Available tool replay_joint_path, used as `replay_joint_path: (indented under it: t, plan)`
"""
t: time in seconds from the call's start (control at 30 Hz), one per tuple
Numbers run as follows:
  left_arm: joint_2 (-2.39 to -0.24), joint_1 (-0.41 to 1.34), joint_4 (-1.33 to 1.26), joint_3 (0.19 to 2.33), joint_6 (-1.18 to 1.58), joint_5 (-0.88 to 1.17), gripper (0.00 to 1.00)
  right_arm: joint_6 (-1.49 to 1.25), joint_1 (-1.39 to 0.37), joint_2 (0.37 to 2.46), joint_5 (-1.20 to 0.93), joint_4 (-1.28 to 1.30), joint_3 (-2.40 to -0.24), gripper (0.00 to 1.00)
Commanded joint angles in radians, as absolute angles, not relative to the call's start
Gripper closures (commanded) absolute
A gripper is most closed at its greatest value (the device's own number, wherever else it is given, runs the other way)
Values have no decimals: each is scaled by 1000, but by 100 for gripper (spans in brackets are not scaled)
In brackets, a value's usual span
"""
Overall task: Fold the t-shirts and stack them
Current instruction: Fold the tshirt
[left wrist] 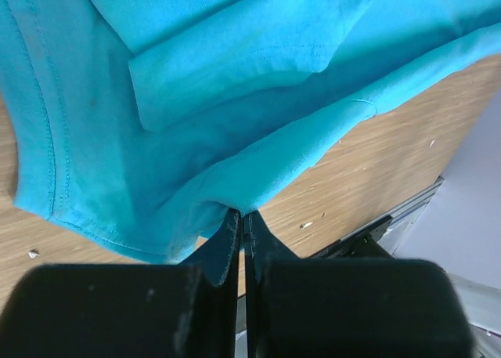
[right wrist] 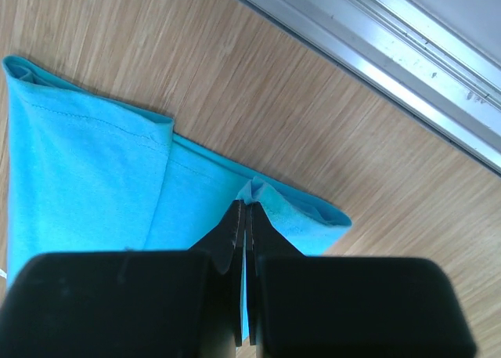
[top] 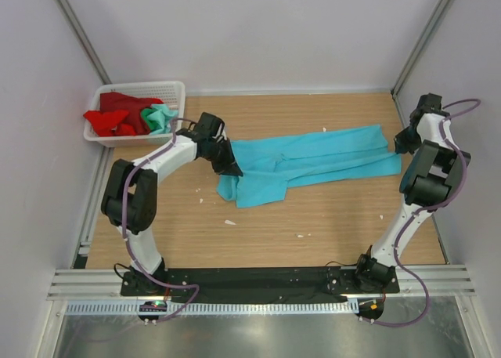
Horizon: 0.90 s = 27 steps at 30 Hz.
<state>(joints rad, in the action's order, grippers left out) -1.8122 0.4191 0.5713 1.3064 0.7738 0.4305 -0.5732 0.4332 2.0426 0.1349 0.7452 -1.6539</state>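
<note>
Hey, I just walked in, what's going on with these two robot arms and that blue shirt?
The two arms are working on a turquoise t-shirt that lies stretched across the wooden table. The left arm has its jaws shut on the cloth at the shirt's left end, and the right arm has its jaws pinched on an edge at the right end. A red shirt and a mint-green shirt lie bunched in the white basket at the far left corner, not yet folded.
</note>
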Motion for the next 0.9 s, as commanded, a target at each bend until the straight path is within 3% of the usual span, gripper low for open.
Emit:
replay_joint_path:
  t: [0.0, 0.87]
  plan:
    - [-1831, 402, 586, 1359, 759, 431, 100, -552, 423, 2060, 137, 756, -1715, 99]
    - [-1974, 364, 614, 1474, 753, 446, 100, -540, 397, 2192, 126, 749, -1836, 99]
